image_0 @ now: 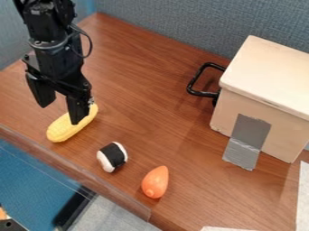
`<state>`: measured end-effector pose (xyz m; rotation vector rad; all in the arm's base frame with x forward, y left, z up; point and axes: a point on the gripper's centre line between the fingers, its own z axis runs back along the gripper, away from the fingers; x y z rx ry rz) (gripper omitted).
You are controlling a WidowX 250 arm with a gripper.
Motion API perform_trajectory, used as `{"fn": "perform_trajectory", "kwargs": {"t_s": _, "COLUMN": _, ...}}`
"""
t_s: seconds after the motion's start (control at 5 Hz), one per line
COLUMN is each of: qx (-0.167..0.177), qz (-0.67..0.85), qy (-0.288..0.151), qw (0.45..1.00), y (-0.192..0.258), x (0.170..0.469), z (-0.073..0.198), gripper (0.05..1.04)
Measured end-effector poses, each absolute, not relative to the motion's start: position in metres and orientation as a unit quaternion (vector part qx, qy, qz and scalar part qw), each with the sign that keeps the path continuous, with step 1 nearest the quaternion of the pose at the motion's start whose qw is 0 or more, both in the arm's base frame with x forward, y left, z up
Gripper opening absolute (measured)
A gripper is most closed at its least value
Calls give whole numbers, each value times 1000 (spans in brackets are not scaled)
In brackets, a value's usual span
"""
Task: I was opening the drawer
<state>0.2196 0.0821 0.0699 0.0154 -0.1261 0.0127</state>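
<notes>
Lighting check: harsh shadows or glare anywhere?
Camera view: soft shadows only, including a faint one by the black handle; box lid brighter than the side with grey tape; no harsh glare on the wooden tabletop.

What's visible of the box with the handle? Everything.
Pale, wood-look box, upright on the brown table at right, cut off by the view's edge. Flat top, slightly overhanging. Black looped handle juts from its left side. Grey tape runs from the near side down onto the table. Handle side is nearly edge-on, so open or shut is unclear.
</notes>
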Motion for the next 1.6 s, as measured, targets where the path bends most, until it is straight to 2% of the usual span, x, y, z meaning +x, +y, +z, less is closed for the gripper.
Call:
{"fn": "perform_trajectory", "kwargs": {"t_s": 0.2, "qx": 2, "qz": 11, "qy": -53, "qw": 999, "y": 80, "x": 219, "z": 65, "gripper": 999}}
{"fn": "perform_trajectory", "kwargs": {"t_s": 0.6, "qx": -26, "qz": 8, "qy": -95, "qw": 995, "y": 46, "x": 275, "z": 75, "gripper": 999}}
{"fn": "perform_trajectory", "kwargs": {"t_s": 1.0, "qx": -48, "qz": 33, "qy": -132, "qw": 990, "y": 19, "x": 346, "z": 85, "gripper": 999}}
{"fn": "perform_trajectory", "kwargs": {"t_s": 1.4, "qx": -65, "qz": 68, "qy": -130, "qw": 987, "y": 22, "x": 405, "z": 69, "gripper": 999}}
{"fn": "perform_trajectory", "kwargs": {"t_s": 1.6, "qx": -87, "qz": 85, "qy": -117, "qw": 986, "y": 18, "x": 420, "z": 55, "gripper": 999}}
